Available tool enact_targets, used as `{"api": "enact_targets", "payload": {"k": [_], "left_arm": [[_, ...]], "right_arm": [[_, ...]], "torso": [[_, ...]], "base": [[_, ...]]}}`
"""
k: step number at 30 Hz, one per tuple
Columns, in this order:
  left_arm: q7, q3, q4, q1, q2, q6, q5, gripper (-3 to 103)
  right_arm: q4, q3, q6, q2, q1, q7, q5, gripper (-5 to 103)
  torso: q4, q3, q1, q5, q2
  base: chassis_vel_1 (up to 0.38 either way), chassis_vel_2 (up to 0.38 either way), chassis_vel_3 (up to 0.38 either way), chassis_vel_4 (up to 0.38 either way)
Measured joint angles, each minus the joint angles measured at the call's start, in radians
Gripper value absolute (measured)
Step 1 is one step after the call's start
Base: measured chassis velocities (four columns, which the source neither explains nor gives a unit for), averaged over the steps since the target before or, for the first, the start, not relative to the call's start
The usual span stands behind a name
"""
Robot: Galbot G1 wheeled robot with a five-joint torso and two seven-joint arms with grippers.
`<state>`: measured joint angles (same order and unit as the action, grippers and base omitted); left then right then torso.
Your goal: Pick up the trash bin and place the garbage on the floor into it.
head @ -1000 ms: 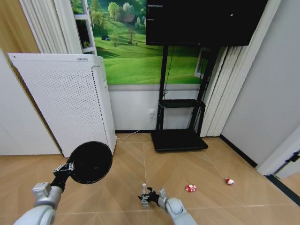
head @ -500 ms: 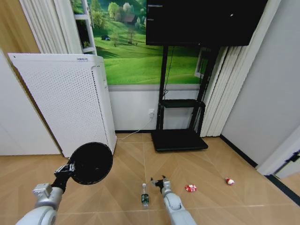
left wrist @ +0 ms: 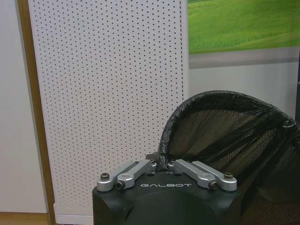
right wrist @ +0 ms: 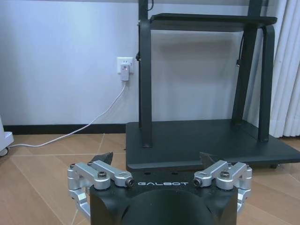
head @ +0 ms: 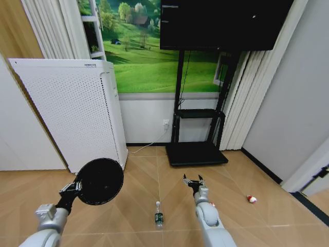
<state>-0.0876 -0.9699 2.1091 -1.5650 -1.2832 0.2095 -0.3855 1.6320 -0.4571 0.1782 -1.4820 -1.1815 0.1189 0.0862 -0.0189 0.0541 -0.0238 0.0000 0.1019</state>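
Observation:
The trash bin (head: pixel 98 181), black and round, hangs in the air at the left with its mouth turned toward me. My left gripper (head: pixel 72 188) is shut on its rim. The left wrist view shows the fingers (left wrist: pixel 140 169) pinching the rim of the trash bin (left wrist: pixel 225 136), which has a black bag liner. A small clear bottle (head: pixel 159 216) with a green label lies on the floor in front of me. My right gripper (head: pixel 193 180) is open and holds nothing. It hovers to the right of and beyond the bottle. A red-and-white scrap (head: pixel 251 198) lies farther right.
A tall white perforated appliance (head: pixel 72 110) stands at the left wall, just behind the bin. A black TV stand (head: pixel 198 152) with a flat base (right wrist: pixel 197 145) is ahead of the right gripper (right wrist: pixel 157 165). A cable runs from the wall socket (right wrist: pixel 124 65). Wooden floor spreads around.
My right gripper has pulled away from the bottle, moving up and to the right, open and holding nothing. The bottle stays on the floor. The left arm with the bin has barely shifted.

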Motion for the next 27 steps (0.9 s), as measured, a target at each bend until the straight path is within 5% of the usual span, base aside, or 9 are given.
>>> {"api": "enact_targets", "payload": {"k": [21,24,27], "left_arm": [[-0.011,-0.01,0.02,-0.02,-0.031,-0.013,0.012,3],[-0.011,-0.01,0.026,-0.024,-0.035,-0.013,0.013,3],[-0.013,-0.01,0.038,-0.034,-0.041,-0.013,0.012,3]], "right_arm": [[-0.007,0.011,-0.007,-0.009,-0.033,0.004,-0.015,100],[-0.022,0.015,0.03,0.001,-0.045,-0.015,0.03,100],[-0.06,0.021,0.219,0.034,-0.083,-0.106,0.161,100]], "torso": [[0.0002,0.0,0.0,-0.0001,0.0],[0.0001,0.0,0.0,-0.0002,0.0],[-0.0002,0.0,0.0,0.0,0.0]], "base": [[0.071,0.062,-0.067,-0.068],[0.034,0.033,-0.039,-0.054],[0.0,0.0,0.0,0.0]]}}
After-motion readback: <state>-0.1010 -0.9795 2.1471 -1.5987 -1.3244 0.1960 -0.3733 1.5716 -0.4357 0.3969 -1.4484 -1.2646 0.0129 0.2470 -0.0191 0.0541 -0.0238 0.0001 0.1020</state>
